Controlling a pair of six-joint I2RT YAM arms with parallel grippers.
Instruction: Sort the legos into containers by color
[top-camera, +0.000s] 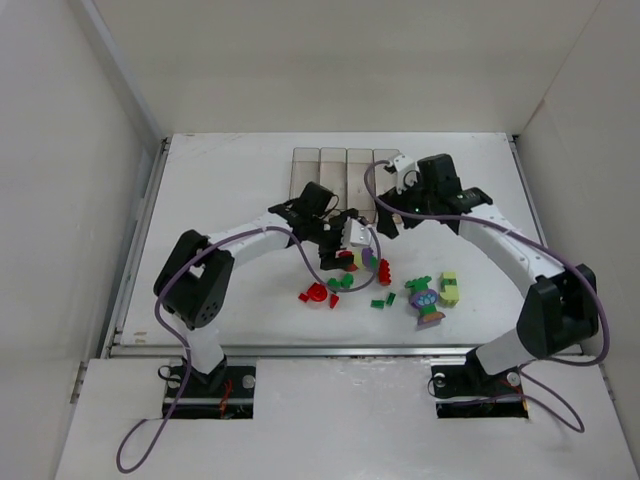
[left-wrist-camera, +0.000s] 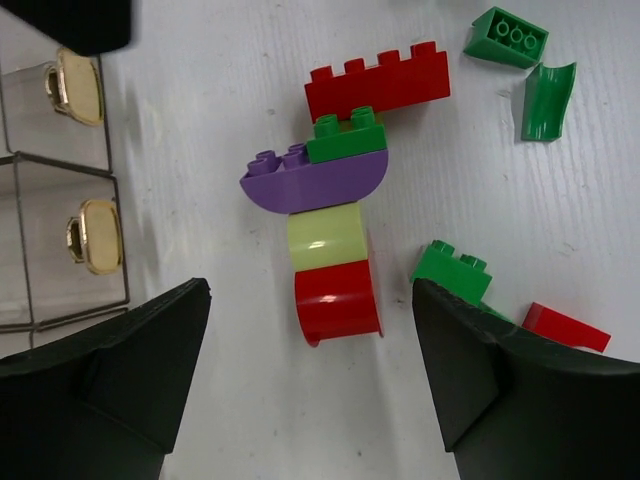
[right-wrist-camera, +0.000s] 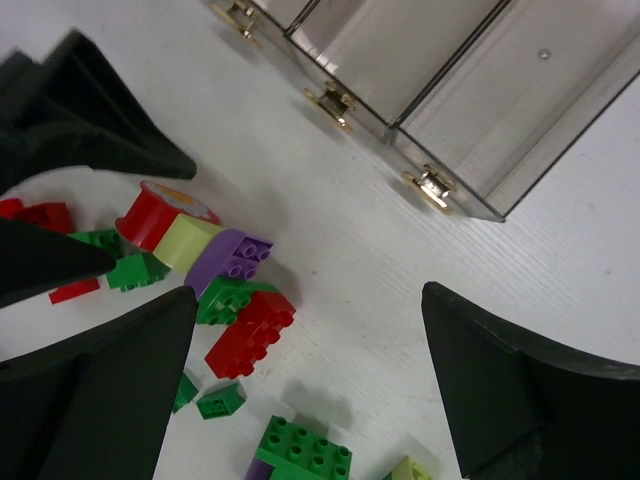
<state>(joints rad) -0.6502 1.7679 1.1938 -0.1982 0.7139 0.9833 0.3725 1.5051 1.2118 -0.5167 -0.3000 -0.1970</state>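
Four clear rectangular plastic bins (top-camera: 320, 170) sit upper centre; left claw (left-wrist-camera: 310, 300), spread, straddles one five-brick multicoloured clump (left-wrist-camera: 335, 235); right claw (right-wrist-camera: 308, 295) spread.

Both arms (top-camera: 255, 238): white links, black joints, purple cables (top-camera: 602, 322); claw fingers (left-wrist-camera: 100, 380) black wedges.

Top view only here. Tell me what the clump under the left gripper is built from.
Observer: The left wrist view shows the clump lying flat: a long red brick, a small green brick, a purple half-round, a lime-yellow curved piece and a red curved piece.
Operator: Report whether the gripper touches it.
Observer: No. The left gripper is open, its fingers either side of the clump with a gap on each side.
Operator: Check the bins.
Observer: The right wrist view shows parts of three bins; no bricks show in them.
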